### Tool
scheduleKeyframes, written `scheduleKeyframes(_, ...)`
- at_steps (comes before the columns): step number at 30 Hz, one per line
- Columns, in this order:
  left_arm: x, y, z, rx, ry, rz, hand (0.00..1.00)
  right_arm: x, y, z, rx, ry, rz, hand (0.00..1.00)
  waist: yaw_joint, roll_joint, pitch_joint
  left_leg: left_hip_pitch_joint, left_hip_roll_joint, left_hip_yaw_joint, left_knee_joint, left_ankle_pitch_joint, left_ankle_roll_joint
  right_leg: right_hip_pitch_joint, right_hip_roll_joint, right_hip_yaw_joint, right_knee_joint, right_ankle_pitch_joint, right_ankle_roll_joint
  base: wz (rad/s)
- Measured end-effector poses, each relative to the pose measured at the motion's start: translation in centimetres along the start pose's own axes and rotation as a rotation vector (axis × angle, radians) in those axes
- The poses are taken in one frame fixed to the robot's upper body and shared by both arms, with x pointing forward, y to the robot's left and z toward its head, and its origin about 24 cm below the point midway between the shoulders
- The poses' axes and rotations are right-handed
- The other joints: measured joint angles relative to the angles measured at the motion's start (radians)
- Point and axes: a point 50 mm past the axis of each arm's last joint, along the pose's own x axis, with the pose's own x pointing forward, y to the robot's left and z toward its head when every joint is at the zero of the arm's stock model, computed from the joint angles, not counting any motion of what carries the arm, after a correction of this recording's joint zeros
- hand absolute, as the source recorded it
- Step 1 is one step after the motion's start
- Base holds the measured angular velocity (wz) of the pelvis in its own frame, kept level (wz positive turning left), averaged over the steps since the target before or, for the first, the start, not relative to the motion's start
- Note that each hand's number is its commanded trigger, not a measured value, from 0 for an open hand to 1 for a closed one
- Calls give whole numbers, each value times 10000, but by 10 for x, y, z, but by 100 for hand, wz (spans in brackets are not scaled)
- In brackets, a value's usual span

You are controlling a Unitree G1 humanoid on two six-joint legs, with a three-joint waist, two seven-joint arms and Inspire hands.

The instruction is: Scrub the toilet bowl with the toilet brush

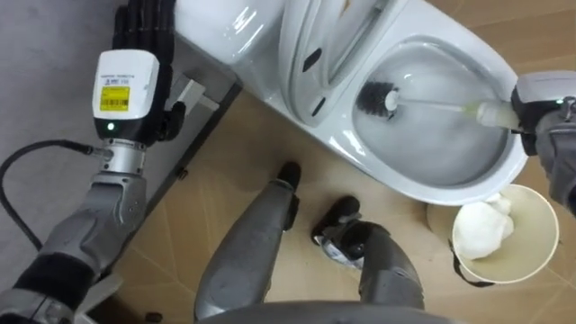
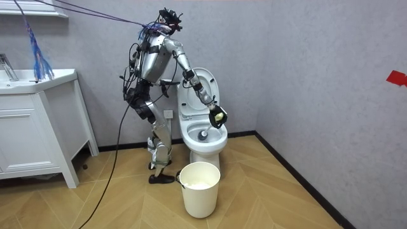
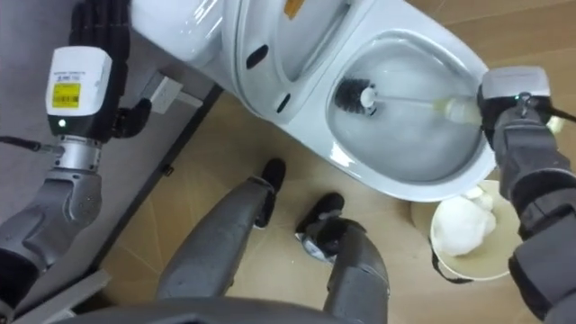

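The white toilet stands in front of me with its seat and lid raised. A toilet brush has its black bristle head down in the bowl, and its thin white handle runs right into my right hand, which is shut on the grip at the bowl's right rim. In the room view that hand hangs over the toilet while I stand beside it, leaning toward it. My left hand is raised at the far left by the grey wall, fingers straight, holding nothing.
A white bucket holding a white crumpled bundle stands on the wooden floor in front of the toilet, close to my feet. A white vanity cabinet is at the room view's left. The grey wall is just behind the toilet.
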Motion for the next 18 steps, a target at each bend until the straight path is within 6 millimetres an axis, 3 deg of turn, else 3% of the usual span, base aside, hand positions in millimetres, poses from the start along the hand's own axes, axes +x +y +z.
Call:
scheduleKeyframes(2,1,1,0,95,54,125,0,4,-15,-4,107,172,-393,100,-109,-73,-12,-96,-68,61,29,34,42,-165,-99,67,188,-33,3,0)
scheduleKeyframes(7,4,3,1,209,118,203,0,4,-20,-10,134,282,-647,100,-242,-194,-1,-146,-112,178,132,92,90,-276,-232,127,420,-67,2,0)
scheduleKeyframes(13,9,3,0,356,152,12,0,4,-20,-6,-253,111,-746,100,-345,-176,3,3,-115,209,148,159,144,-136,-262,125,452,-20,6,-1)
scheduleKeyframes(18,21,3,5,242,-197,-106,0,3,-16,4,-757,-306,-729,100,-321,-15,88,28,-96,63,223,164,136,49,-258,-131,416,-46,18,11)
